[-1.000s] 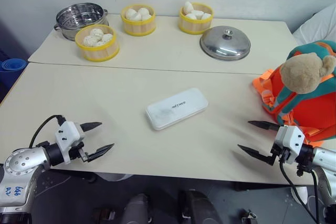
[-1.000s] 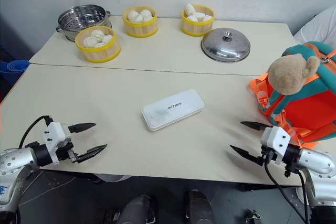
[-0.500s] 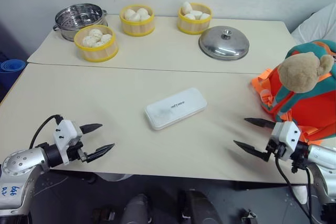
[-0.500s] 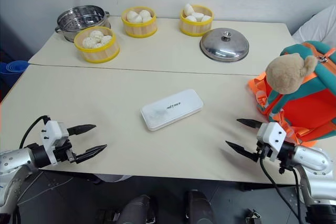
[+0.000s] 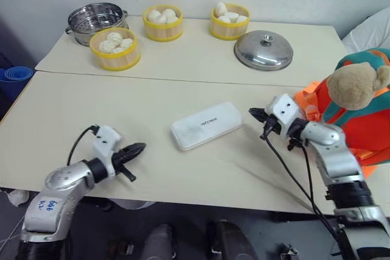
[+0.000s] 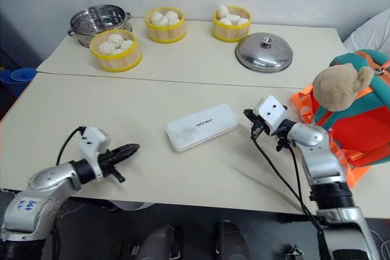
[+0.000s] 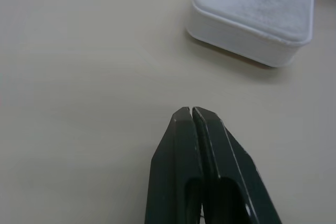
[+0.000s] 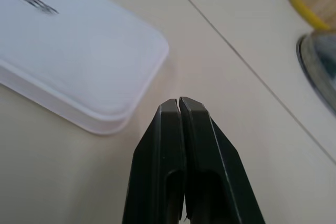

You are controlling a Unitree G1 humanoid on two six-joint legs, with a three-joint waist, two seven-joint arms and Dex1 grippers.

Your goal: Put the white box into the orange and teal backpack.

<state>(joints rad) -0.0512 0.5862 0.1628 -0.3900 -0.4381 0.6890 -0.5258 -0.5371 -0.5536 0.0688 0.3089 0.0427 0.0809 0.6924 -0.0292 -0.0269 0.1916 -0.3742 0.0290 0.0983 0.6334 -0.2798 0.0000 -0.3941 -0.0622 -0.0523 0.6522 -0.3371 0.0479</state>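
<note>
The white box (image 5: 206, 125) looks rigid, light and smooth (likely slippery); pinch it across its long edges. Left gripper (image 5: 139, 148) and right gripper (image 5: 254, 113) are both closed, empty.

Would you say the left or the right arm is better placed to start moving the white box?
Probably the right: the right gripper, shut, sits just off the white box's end, beside the backpack. The left gripper is farther.
</note>
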